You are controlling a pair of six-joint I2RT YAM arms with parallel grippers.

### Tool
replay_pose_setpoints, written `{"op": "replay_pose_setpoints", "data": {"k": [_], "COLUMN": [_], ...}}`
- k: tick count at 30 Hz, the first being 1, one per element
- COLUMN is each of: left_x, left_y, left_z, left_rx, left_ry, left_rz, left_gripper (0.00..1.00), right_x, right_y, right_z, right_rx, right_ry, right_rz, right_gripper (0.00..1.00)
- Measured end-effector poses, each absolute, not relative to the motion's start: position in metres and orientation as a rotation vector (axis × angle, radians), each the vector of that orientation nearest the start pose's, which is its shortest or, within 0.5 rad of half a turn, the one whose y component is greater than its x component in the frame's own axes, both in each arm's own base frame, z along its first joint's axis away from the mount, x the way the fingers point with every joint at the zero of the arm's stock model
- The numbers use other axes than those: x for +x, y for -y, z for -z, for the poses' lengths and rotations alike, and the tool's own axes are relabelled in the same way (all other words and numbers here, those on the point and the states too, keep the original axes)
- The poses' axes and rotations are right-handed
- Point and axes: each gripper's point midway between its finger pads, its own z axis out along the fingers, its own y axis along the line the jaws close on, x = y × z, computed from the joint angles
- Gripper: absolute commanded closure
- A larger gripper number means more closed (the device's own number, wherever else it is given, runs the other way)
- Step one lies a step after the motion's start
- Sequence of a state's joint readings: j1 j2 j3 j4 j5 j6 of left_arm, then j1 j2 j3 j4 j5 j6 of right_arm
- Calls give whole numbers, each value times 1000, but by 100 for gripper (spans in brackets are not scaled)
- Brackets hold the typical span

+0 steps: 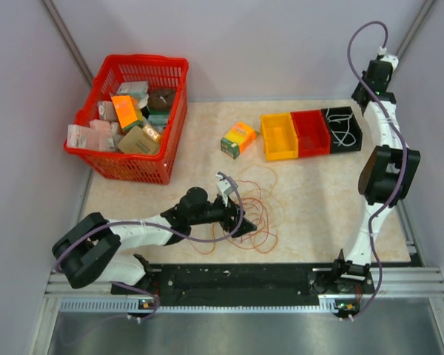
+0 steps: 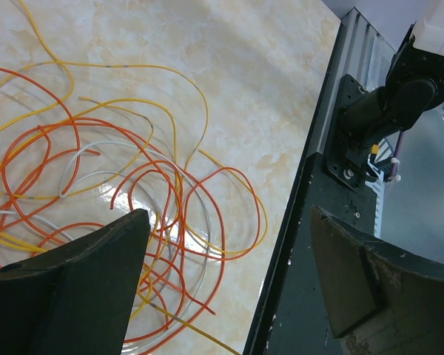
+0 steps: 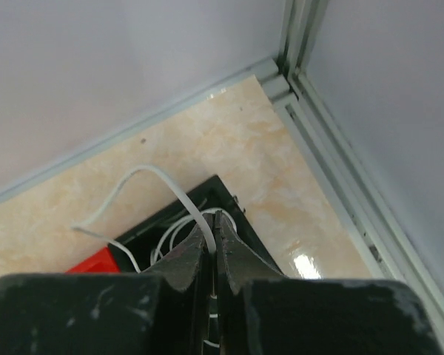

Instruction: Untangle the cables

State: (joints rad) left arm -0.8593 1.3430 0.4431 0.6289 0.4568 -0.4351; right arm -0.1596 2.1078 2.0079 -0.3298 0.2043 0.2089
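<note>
While the left tool point(image 2: 229, 222) gapes over cables point(image 1: 253, 211), the right tool point(image 3: 213, 222) pinches white cable point(image 3: 174, 185) over a black bin point(image 1: 340, 111).

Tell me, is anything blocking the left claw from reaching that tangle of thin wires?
Nothing visible does. The left gripper hangs open over the near side of the cables, which lie loose on the table. The small box and the coloured bins sit farther back, apart from them.
</note>
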Motion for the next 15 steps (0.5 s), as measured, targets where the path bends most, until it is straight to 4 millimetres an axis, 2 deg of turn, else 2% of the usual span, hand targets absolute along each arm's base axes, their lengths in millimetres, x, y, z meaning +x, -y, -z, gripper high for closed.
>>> {"op": "replay_pose_setpoints", "data": {"k": [9, 11, 15], "left_x": [168, 169, 169], "left_y": [340, 341, 343], "left_z": [-123, -125, -128], "left_rx": [774, 775, 780], "left_ry": [-1889, -1889, -1893], "left_rz": [1292, 1293, 1298], "left_gripper": [11, 11, 11], "right_x": [558, 550, 546], "right_y": [106, 99, 90], "right_z": [-135, -117, -91], "right_rx": [590, 606, 622], "right_ry": [-2208, -2263, -2334], "right_rz": [112, 78, 30], "right_gripper": [100, 100, 100]}}
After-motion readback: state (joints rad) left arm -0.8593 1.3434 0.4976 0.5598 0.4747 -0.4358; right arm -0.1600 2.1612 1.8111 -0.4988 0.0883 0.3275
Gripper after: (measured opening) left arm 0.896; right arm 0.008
